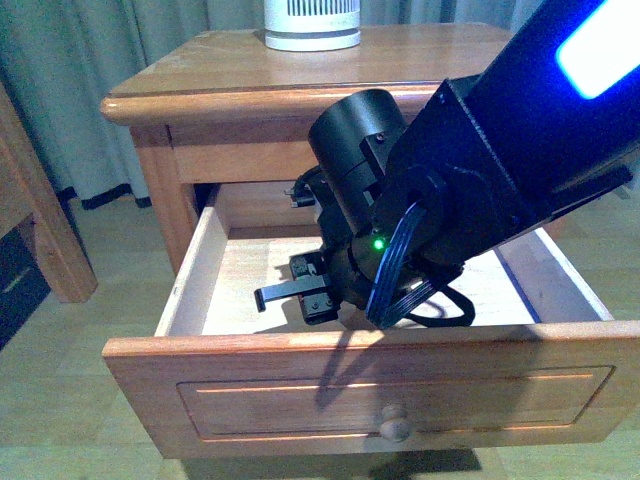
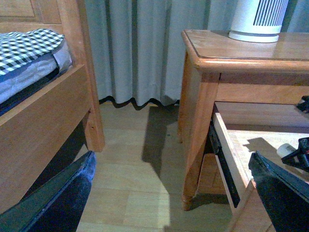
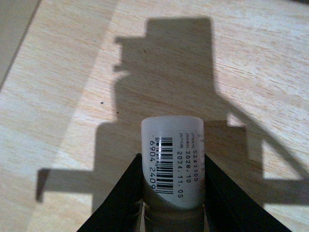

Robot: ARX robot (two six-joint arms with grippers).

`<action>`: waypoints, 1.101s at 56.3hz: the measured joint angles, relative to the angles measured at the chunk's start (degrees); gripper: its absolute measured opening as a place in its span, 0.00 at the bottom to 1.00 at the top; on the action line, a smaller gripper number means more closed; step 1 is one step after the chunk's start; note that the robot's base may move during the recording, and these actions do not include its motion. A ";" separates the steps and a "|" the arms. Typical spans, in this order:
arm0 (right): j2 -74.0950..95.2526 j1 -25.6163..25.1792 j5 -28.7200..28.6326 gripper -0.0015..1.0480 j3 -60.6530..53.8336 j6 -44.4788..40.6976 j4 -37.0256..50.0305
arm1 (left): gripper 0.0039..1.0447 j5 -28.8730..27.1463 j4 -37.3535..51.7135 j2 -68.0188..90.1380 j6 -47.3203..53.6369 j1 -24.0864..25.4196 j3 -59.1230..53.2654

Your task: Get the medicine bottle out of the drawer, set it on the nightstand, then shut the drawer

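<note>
The nightstand stands ahead with its upper drawer pulled far out. My right arm reaches down into the drawer. My right gripper is shut on the medicine bottle, a small white cylinder with a barcode label. It holds the bottle just over the pale drawer floor. In the front view the arm hides the bottle. The bottle's white end shows in the left wrist view. My left gripper is open and empty, held back in front of the nightstand.
A tall white ribbed device stands at the back of the nightstand top. A wooden bed frame with checked bedding lies to the left. Grey curtains hang behind. A strip of wood floor runs between bed and nightstand.
</note>
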 joint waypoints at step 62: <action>1.53 -8.61 8.17 0.51 33.88 -10.99 -9.05 | 0.94 0.00 0.00 0.00 0.00 0.00 0.00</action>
